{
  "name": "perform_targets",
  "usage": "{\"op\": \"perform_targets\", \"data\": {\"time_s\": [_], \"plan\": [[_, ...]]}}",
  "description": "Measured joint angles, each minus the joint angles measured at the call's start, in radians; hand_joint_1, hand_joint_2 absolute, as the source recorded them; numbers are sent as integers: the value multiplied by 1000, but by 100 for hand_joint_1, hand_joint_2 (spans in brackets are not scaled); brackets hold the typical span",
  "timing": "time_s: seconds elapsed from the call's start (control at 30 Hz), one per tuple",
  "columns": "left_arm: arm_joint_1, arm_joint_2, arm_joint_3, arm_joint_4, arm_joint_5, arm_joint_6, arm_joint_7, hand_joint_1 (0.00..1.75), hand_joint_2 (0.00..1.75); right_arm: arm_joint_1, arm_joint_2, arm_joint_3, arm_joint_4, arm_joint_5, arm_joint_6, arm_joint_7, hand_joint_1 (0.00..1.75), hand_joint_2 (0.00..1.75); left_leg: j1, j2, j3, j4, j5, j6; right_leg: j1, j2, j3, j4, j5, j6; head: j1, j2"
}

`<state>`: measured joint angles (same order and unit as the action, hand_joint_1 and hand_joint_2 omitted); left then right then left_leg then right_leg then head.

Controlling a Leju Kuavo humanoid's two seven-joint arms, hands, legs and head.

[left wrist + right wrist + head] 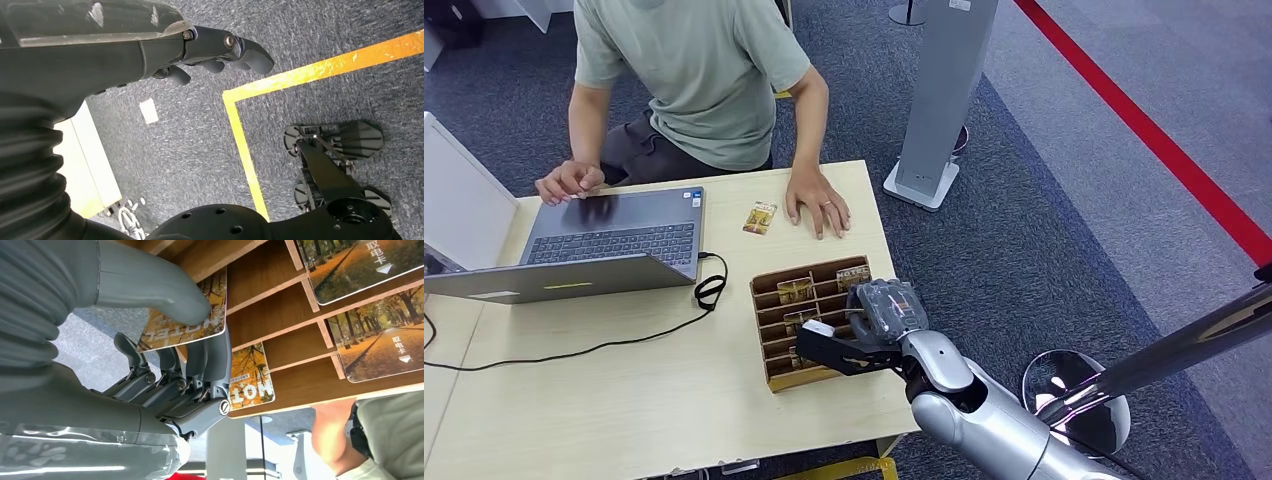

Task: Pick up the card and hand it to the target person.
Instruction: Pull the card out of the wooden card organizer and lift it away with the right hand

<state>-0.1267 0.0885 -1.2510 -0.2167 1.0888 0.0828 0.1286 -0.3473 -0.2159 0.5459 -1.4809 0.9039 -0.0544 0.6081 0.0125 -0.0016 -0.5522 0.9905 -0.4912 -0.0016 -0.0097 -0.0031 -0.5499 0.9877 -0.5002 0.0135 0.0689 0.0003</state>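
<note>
A brown slotted card box (776, 325) stands on the wooden table (624, 400), with autumn-print cards (794, 290) in its slots. My right hand (879, 315) reaches over the box's right side. Up close, the thumb (150, 285) presses on one card (170, 332) while the dark fingers (215, 360) lie under it, so the card is pinched, still close against the wooden dividers. More cards (385, 335) sit in neighbouring slots. A person (694, 80) sits across the table, one hand (817, 205) flat near a loose card (760, 217). My left hand (150, 45) hangs over the carpet, holding nothing.
An open laptop (604, 240) with a black cable (709, 292) takes up the table's left. A grey pillar stand (944, 90) rises beyond the right corner. A red line (1164, 140) crosses the carpet at right, and yellow tape (240, 135) marks the floor below.
</note>
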Motion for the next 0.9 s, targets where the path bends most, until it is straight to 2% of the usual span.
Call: {"op": "perform_targets", "data": {"time_s": [0.6, 0.77, 0.9], "plan": [[-1, 0, -1, 0, -6, 0, -11, 0, 175, -14, -1, 3, -16, 27, -6, -22, 148, 175, 0, 0, 0, 0, 0, 0, 0, 0, 0, 0, 0, 0, 0, 0], [-7, 0, -1, 0, -6, -1, -11, 0, 175, -71, 1, 13, -45, 28, -1, -45, 148, 175, 0, 0, 0, 0, 0, 0, 0, 0, 0, 1, 0, 0, 0, 0], [-16, 0, -1, 0, -13, -4, -11, 0, 175, -162, 9, 27, -70, 9, -16, -97, 148, 175, 0, 0, 0, 0, 1, -1, 0, 0, 0, 1, 1, -1, 0, 0]]}}
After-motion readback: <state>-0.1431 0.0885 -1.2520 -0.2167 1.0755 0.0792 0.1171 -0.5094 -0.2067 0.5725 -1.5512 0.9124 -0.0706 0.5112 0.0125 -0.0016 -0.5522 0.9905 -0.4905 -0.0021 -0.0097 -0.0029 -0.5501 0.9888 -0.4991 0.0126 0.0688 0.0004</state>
